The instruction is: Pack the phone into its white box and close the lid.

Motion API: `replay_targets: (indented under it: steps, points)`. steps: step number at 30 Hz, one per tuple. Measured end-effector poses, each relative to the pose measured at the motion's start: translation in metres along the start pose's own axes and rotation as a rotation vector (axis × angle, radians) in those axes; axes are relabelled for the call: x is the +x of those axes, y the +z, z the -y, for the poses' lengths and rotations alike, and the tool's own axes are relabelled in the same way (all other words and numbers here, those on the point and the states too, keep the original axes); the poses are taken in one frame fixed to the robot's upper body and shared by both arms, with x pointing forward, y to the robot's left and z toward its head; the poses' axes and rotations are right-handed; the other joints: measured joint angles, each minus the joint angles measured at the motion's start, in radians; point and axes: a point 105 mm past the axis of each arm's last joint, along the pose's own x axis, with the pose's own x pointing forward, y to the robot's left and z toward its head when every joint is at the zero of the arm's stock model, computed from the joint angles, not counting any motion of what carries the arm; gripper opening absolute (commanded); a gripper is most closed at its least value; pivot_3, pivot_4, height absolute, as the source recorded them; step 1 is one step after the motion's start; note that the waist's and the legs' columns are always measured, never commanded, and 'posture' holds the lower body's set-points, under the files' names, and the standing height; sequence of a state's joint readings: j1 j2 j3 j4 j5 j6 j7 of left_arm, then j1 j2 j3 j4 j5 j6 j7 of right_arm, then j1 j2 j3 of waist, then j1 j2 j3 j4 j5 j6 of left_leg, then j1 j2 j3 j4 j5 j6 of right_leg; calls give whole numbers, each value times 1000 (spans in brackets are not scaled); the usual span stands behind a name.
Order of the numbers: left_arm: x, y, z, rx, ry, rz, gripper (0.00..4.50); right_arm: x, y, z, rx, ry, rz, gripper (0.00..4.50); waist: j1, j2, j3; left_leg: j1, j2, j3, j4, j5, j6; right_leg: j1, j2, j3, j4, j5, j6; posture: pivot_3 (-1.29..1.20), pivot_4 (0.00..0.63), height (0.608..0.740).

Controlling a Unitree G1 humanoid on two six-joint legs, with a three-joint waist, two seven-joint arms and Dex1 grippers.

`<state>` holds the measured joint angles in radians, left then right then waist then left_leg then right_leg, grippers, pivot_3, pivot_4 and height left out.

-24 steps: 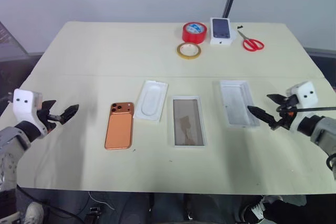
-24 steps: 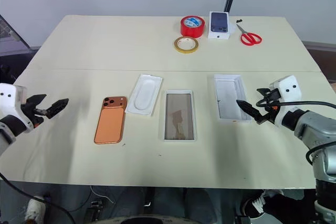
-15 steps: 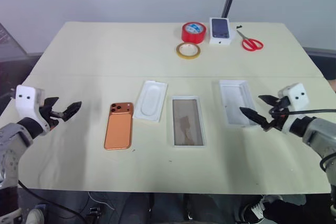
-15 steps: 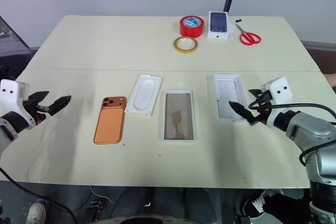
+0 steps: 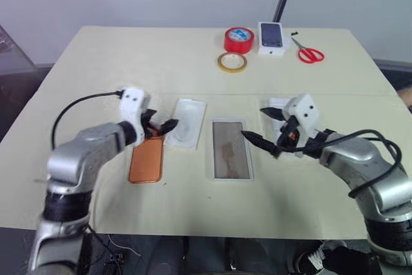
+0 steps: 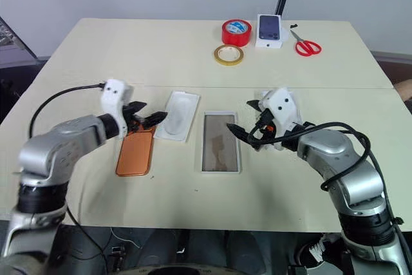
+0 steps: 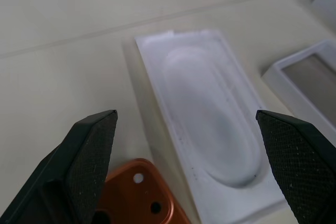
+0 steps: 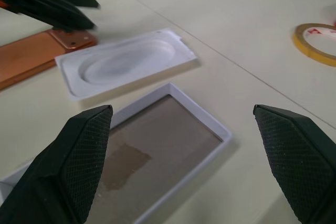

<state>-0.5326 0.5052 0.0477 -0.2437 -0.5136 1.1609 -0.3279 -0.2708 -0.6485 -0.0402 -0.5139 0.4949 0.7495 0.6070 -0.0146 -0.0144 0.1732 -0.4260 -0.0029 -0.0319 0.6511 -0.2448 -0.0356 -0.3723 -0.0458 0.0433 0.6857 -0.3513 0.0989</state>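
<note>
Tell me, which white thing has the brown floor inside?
The white box, in the middle between the two grippers. The insert beside it is all white with an oval dip.

Insert (image 5: pixel 186 122) lies between phone (image 5: pixel 145 160) and white box (image 5: pixel 230 149)

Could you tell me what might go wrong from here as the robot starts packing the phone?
1. The phone lies flat on the table, so the open left gripper above its camera end may slip off its thin edge.
2. The insert sits right beside the phone; a grab could nudge or catch it instead.
3. The open right gripper hangs over the white box and could knock it askew.
</note>
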Motion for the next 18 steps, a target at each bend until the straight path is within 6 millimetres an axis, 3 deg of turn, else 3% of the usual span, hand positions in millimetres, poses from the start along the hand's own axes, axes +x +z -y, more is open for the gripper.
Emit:
replay_targets:
  steps: [6,12,15,18]
  points:
    - [24,-1,13,-156,-25,-140,4440,4,-5,-7,4,28,-21,4500,2,0,0,0,0,0,2,0,0,0,0,0,1,0,0,0,150,717]
    - [40,1,20,-264,-64,-193,4440,-4,-14,-7,-28,28,-78,4500,5,0,0,0,0,0,2,0,-1,0,-1,0,1,0,0,0,150,717]
    - [47,4,23,-311,-82,-198,3630,-8,-14,-12,-90,55,-115,4500,7,0,0,0,0,0,2,0,-1,1,0,0,1,0,0,0,150,717]
    - [55,4,22,-347,-71,-200,2161,-11,-20,-17,-114,85,-151,4500,5,0,0,0,0,0,2,1,-1,1,0,0,1,0,0,0,150,717]
